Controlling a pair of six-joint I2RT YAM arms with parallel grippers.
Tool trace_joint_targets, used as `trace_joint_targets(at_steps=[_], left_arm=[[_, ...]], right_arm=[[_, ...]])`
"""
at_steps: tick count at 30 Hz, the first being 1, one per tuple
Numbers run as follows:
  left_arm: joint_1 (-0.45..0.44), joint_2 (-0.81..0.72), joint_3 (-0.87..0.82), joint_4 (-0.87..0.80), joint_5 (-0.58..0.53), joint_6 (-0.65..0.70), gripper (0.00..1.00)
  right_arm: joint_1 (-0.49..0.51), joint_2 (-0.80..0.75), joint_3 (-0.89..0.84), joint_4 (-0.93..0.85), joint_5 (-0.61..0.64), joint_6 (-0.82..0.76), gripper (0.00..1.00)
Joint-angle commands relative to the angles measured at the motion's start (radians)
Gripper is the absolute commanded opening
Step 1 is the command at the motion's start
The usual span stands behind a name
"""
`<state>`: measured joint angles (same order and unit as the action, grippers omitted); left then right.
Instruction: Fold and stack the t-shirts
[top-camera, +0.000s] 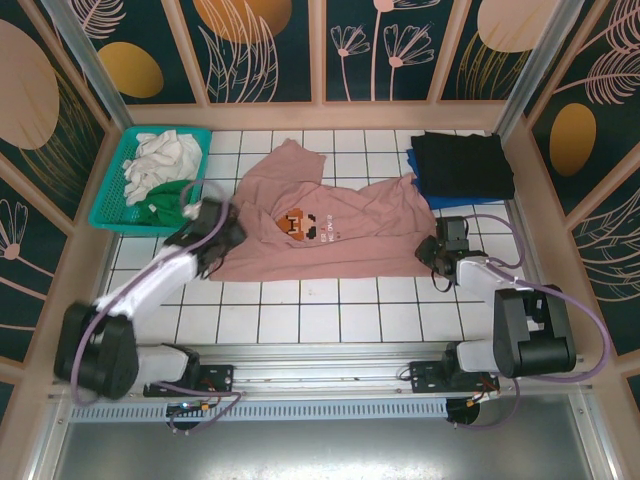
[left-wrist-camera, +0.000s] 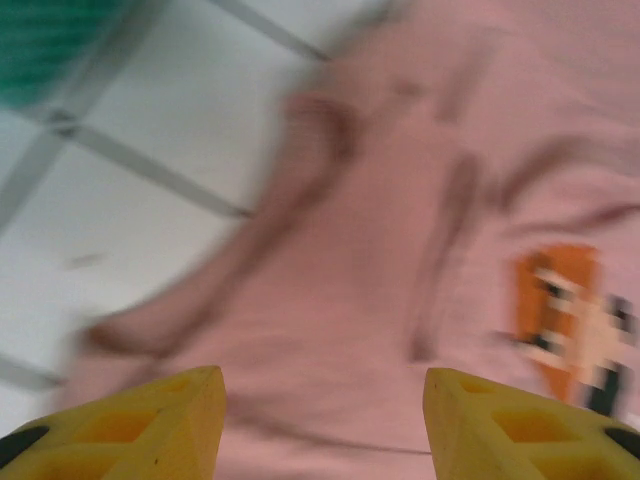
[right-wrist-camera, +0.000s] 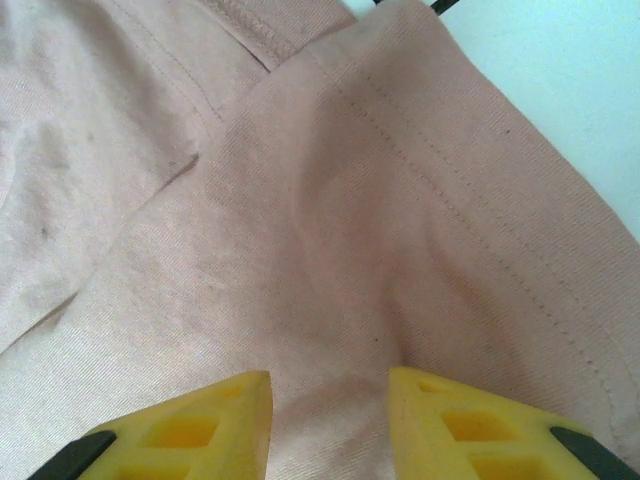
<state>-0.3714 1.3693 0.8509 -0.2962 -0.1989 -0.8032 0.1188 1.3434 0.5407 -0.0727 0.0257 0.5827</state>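
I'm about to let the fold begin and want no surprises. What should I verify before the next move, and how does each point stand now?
1. Right gripper grips the pink t-shirt: ok, a fold of cloth sits between its fingers.
2. Left gripper has cloth: not ok, jaws open above the shirt's left edge.
3. Shirt lies flat: not ok, wrinkled.
4. Print faces up: ok.
5. Stack ready: ok, black t-shirt lies folded on blue t-shirt.
6. Left gripper's height over cloth: cannot tell, blurred.
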Motion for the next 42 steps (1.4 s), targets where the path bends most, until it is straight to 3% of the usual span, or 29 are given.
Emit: trace_joint_targets(at_steps=[1, 7, 13, 20, 25, 29, 40, 42], left_arm=[[-0.068, 0.197, 0.115, 0.037, 0.092, 0.064, 0.51], [-0.073, 0.386, 0.205, 0.064, 0.142, 0.055, 0.50], [-0.078, 0.461, 0.243, 0.085, 0.170, 0.066, 0.45], [-0.077, 0.495, 0.281, 0.072, 0.162, 0.069, 0.29], [-0.078, 0.495, 0.298, 0.051, 0.155, 0.078, 0.10], [-0.078, 0.489, 0.332, 0.019, 0.132, 0.091, 0.00], [-0.077, 0.554, 0.494, -0.055, 0.101, 0.119, 0.00], [-0.078, 0.583, 0.519, -0.064, 0.099, 0.122, 0.06]], right_arm=[[0.010, 0.005, 0.011, -0.016, 0.002, -0.004, 0.36], [0.013, 0.021, 0.022, -0.011, 0.000, -0.012, 0.36], [0.013, 0.050, 0.022, 0.010, -0.006, -0.015, 0.36], [0.013, 0.060, 0.018, 0.019, -0.007, -0.019, 0.36], [0.013, 0.060, 0.012, 0.025, -0.006, -0.021, 0.36], [0.013, 0.059, 0.013, 0.025, -0.006, -0.023, 0.36], [0.017, 0.050, 0.007, 0.027, -0.006, -0.024, 0.36], [0.019, 0.051, 0.008, 0.027, -0.007, -0.024, 0.36]])
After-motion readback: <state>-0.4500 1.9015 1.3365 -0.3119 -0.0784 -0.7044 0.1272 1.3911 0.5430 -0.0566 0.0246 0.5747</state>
